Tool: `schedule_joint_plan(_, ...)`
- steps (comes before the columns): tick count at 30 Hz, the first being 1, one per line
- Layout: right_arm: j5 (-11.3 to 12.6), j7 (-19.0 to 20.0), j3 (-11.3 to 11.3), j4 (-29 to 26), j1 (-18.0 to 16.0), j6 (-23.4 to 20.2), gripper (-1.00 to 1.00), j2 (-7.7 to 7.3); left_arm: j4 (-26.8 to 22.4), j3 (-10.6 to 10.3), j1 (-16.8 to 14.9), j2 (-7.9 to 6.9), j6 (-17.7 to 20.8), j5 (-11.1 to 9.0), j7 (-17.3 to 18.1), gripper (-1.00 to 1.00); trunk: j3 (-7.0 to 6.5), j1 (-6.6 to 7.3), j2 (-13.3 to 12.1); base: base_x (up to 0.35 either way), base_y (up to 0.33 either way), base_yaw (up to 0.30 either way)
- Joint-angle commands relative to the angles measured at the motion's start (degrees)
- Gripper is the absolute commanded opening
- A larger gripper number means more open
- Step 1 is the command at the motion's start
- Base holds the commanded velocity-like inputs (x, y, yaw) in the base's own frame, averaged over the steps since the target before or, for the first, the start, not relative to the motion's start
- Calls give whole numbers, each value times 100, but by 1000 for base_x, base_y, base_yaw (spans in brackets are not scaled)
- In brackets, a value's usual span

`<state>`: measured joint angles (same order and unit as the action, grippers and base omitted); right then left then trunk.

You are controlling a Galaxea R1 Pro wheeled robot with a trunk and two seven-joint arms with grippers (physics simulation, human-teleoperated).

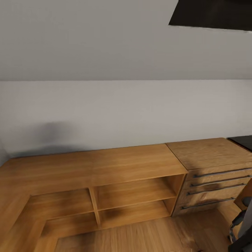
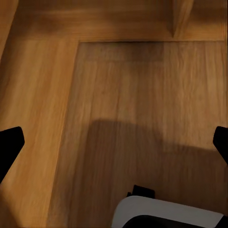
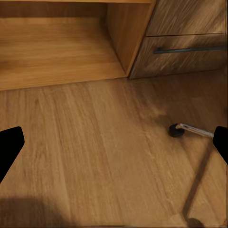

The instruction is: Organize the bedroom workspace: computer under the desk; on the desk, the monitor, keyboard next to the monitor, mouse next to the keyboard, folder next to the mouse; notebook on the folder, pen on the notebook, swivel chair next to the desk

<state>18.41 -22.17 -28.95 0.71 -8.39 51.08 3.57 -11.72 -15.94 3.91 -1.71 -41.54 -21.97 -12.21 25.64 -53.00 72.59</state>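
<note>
Still in transit, the robot faces a low wooden shelf unit and drawer dresser; the left gripper and right gripper both hang wide and empty, so next it should probably turn right toward the swivel chair and the desk.

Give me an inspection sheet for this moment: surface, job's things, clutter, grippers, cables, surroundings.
Surface: low wooden shelf unit, top bare, open compartments bare; wood plank floor in front.
Job's things: glossy black corner of the desk at the right edge; swivel chair partly in view at lower right, one castor on the floor.
Clutter: nothing seen.
Grippers: left gripper open, over bare floor; right gripper open, over the floor near the castor.
Cables: nothing seen.
Surroundings: wooden dresser with bar-handled drawers beside the shelf unit, grey wall, sloped ceiling with a dark skylight.
</note>
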Motion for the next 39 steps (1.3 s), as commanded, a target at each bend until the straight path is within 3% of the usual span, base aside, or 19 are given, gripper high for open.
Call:
schedule_joint_plan(1, 23, -33, -49, 8, -5, 8, 100, 3, -16, -50, 4, -5, -4, -36, -31, 100, 6, 0, 3, 4, 3, -290)
schedule_joint_plan(23, 23, -34, -49, 8, -5, -10, 100, 10, -17, -50, 4, -5, -2, -28, -27, 100, 137, 0, 3, -5, 1, -210)
schedule_joint_plan(39, 23, -33, -49, 8, -5, -5, 100, 4, -17, -58, 4, -4, 8, -27, -27, 100, 236, 0, 3, -257, -18, -182)
